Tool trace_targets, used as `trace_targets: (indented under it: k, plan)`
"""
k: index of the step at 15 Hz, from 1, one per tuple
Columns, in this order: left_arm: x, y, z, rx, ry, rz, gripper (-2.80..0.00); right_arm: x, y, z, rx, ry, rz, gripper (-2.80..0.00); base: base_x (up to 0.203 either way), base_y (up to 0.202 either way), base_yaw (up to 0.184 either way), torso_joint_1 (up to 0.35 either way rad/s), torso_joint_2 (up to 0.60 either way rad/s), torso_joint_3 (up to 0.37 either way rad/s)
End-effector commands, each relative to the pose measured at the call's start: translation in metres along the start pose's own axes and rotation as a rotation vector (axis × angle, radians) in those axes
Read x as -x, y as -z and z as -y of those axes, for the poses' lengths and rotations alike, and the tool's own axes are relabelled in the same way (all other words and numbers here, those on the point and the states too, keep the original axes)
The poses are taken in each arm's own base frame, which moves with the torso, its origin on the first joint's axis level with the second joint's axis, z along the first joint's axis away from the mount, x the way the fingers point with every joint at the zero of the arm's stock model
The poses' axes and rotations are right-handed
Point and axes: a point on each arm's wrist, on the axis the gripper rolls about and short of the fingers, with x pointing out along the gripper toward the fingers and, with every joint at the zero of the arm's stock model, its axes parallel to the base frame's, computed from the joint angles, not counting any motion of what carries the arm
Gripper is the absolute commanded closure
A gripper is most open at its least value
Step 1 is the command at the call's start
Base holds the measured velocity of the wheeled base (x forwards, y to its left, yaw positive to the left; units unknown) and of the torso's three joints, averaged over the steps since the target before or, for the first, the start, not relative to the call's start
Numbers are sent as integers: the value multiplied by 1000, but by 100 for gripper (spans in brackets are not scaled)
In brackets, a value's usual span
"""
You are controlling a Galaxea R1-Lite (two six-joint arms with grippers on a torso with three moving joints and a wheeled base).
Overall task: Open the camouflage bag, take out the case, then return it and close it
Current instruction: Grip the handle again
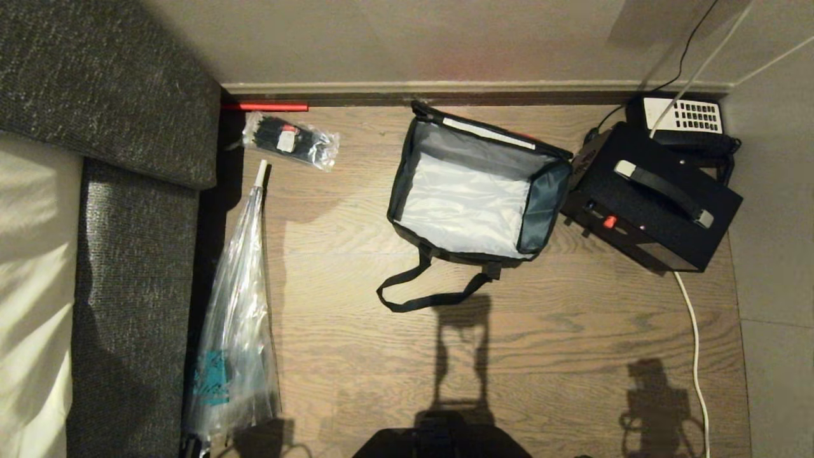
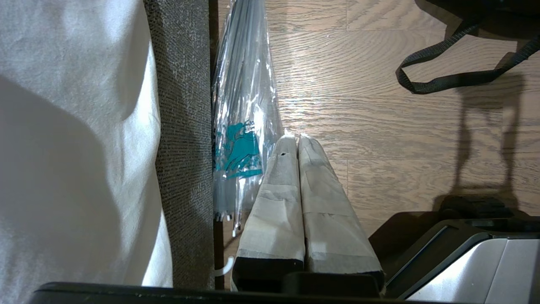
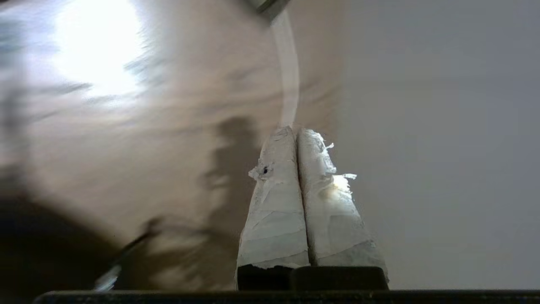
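The head view looks steeply down from high up at the wooden floor [image 1: 394, 356], facing the wall. The left wrist view sits low, looking past its closed claw [image 2: 297, 137] along the same floor by the sofa [image 2: 185, 126]; both views share the clear plastic umbrella [image 1: 235, 331] and the black strap [image 1: 426, 296]. The right wrist view, blurred, faces floor and white cable [image 3: 289, 84].

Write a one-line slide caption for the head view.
Open, empty camouflage bag on the wooden floor, the black case standing beside it.
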Motion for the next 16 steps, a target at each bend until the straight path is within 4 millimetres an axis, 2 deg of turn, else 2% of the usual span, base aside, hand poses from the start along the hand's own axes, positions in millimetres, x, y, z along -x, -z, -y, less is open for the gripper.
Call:
trace_targets:
  k: [1,3,6,16]
  plan:
    - [0,0,0,0,0,-2,0,11,9,-2,-70,-121,91,0,0,0,0,0,0,0]
    - [0,0,0,0,0,-2,0,19,21,-6,-166,-284,121,0,0,0,0,0,0,0]
    - [0,0,0,0,1,-2,0,24,25,-6,-228,-284,168,0,0,0,0,0,0,0]
    - [0,0,0,0,1,-2,0,24,25,-6,-223,-284,168,0,0,0,0,0,1,3]
